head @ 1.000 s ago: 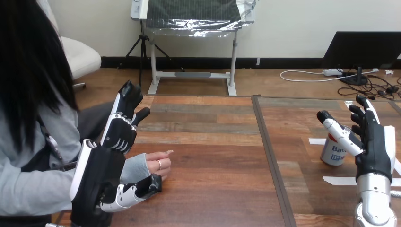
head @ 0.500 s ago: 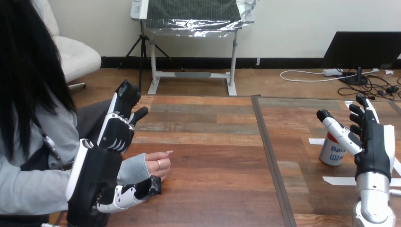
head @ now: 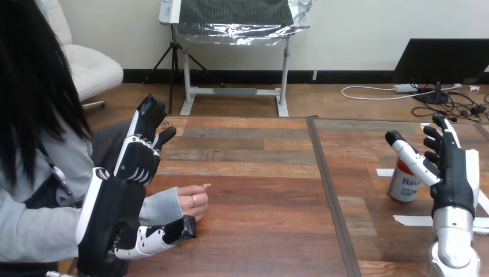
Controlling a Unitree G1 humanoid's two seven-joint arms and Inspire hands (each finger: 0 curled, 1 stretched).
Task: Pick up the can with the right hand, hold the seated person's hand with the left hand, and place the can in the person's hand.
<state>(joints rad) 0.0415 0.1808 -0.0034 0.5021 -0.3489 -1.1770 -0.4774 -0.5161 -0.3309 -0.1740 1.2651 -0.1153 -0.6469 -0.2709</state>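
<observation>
While no grasp is yet made, the task stands at its opening step, with both arms set at their targets.

Can (head: 403,186): a small drink can, white and blue with a red top, upright on the right half of the bench (head: 259,219), between white tape marks (head: 412,220). It sits on the surface and is not lifted.

Right robot hand (head: 455,179): raised just beside the can, fingers spread and straight. The thumb crosses in front of the can's top and the fingers stand on its far right side. Nothing is gripped; whether the thumb touches the can cannot be told.

Person's hand (head: 194,199): resting on the bench at the left, loosely curled, a grey sleeve covering the wrist.

Left robot hand (head: 115,213): set about the person's wrist. Its fingers are extended upward beyond the sleeve and its thumb lies along the bench on the near side. The robot hand is spread, not clamped, and contact with the sleeve cannot be confirmed.

Judged next move, right side: fingers and thumb should curl round the can's body, low enough to keep it level, before any lift.

Judged next move, left side: the fingers should close gently over the wrist, and the person's palm needs to be turned up to receive the can.

Can and person's hand lie well apart, so a carry across the bench is needed.
</observation>
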